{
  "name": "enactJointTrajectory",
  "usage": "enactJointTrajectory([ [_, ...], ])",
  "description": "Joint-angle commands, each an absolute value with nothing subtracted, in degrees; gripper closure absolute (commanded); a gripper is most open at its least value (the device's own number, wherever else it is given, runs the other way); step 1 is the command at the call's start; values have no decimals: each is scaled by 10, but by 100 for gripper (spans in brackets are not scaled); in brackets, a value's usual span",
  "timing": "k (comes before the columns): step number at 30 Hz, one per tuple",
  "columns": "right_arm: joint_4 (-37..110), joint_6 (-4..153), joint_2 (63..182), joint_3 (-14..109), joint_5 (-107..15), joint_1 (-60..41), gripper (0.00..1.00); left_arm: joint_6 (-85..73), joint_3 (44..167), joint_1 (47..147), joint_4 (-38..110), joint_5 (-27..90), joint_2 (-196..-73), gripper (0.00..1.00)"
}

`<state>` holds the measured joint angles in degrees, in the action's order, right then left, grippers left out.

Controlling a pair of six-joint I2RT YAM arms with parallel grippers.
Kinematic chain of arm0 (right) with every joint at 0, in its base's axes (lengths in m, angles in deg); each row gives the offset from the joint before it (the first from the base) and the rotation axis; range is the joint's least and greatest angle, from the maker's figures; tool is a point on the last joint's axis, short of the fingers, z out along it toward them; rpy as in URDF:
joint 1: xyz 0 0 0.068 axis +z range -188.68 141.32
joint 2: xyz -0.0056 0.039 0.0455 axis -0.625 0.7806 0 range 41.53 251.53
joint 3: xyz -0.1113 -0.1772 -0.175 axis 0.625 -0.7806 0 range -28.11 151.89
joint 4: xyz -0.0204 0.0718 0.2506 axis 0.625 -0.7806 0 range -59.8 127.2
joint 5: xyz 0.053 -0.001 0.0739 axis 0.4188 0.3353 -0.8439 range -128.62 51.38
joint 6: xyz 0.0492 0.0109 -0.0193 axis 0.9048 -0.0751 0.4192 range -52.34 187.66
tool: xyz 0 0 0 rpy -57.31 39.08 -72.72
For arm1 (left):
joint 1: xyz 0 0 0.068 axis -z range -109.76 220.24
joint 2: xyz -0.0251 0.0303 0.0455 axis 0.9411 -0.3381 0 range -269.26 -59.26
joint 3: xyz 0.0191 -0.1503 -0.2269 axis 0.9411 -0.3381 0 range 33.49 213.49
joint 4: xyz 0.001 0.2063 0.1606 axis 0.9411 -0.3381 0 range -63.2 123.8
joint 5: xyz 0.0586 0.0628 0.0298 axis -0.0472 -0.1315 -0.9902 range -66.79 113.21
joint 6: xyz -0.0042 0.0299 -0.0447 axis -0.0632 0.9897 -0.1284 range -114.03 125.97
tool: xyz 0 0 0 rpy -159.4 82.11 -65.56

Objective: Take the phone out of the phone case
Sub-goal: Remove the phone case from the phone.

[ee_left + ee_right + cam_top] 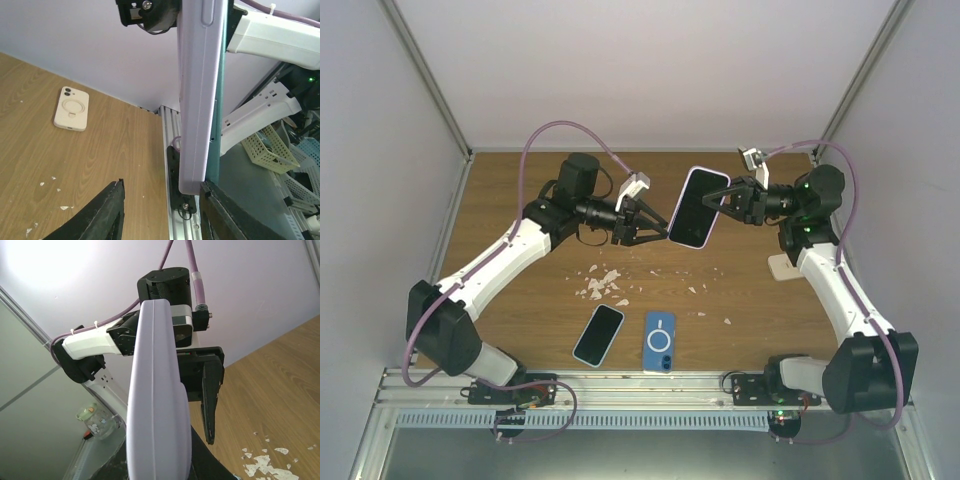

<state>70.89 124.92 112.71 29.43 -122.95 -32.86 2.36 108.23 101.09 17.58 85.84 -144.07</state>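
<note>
Right pincer point(724, 197) clamps cased phone point(692, 207) mid-air; left pincer point(660, 228) part-open, fingers point(102, 212) either side of its lower end.

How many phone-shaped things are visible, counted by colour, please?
Lavender cased phone, held up in the air: 1
Blue rectangular case back with a white ring, lying flat: 1
Cream rectangular case back with a ring, lying flat: 1
Black-screened phone, lying face up: 1
Total: 4
</note>
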Motion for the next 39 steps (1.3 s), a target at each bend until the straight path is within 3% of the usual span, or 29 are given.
enactJointTrajectory([
  [1,737,1265,1104,296,-1262,-307,99,19,1086,1000,186,760,-1466,60],
  [8,779,1299,1111,290,-1269,-291,100,17,1091,999,183,733,-1477,62],
  [16,994,1472,1140,253,-1253,-269,100,14,1098,999,182,704,-1489,66],
  [28,944,1432,1154,236,-1239,-254,100,-29,1114,999,280,746,-1465,68],
  [39,965,1448,1170,237,-1231,-235,100,-71,1121,1004,296,694,-1476,72],
])
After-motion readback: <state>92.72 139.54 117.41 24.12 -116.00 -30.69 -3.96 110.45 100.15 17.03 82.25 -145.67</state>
